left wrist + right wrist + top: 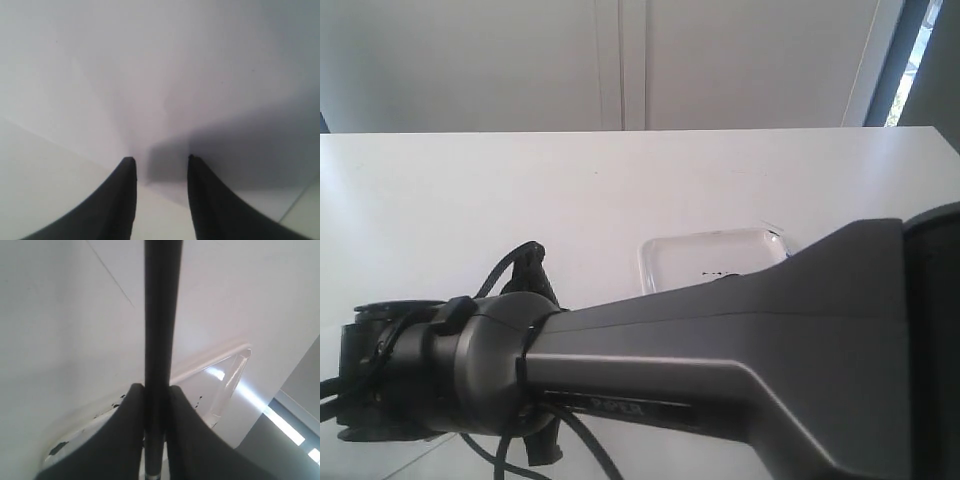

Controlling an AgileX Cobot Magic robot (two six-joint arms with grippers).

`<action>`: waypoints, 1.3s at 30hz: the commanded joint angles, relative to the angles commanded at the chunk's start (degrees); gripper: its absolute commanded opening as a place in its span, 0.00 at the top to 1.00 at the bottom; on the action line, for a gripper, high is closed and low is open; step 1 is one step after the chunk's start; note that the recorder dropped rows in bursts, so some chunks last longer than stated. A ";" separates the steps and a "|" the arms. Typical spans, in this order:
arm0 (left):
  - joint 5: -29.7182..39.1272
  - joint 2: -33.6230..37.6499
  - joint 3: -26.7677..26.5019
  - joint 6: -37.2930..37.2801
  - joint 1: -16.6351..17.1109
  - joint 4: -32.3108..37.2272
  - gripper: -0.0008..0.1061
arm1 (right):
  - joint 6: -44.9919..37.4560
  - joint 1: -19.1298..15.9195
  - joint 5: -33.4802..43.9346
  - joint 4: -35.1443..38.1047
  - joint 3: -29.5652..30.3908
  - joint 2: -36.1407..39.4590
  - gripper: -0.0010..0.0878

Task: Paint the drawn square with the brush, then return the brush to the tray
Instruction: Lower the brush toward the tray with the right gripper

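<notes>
My right gripper (156, 387) is shut on the brush (161, 315), whose long black handle runs straight out between the two fingers. Its silver ferrule (152, 473) just shows behind the jaws; the bristles are hidden. The glossy white tray (227, 375) lies right under this gripper, with small dark smears (57, 447) on its floor. In the exterior view the tray (665, 258) sits right of centre, partly behind a large grey arm (740, 340). My left gripper (161, 158) is open over a bare white surface with nothing between its fingers. The drawn square is out of view.
The grey arm crosses the whole front of the exterior view, with its wrist and black cables (525, 265) at the lower left, hiding the near table. A white wall stands behind the table's far edge (620, 131). A faint sheet edge (65, 147) crosses the left wrist view.
</notes>
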 joint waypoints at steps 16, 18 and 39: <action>-0.87 0.00 0.00 0.00 0.00 0.00 0.61 | -1.34 0.44 -1.72 -0.01 0.00 3.18 0.99; -0.99 0.00 0.00 0.00 0.00 0.00 0.61 | -1.34 0.44 -1.99 -0.01 0.00 3.18 0.99; -1.11 0.00 0.00 0.00 0.00 0.00 0.61 | 1.59 0.44 -3.33 -6.06 -2.48 3.54 0.99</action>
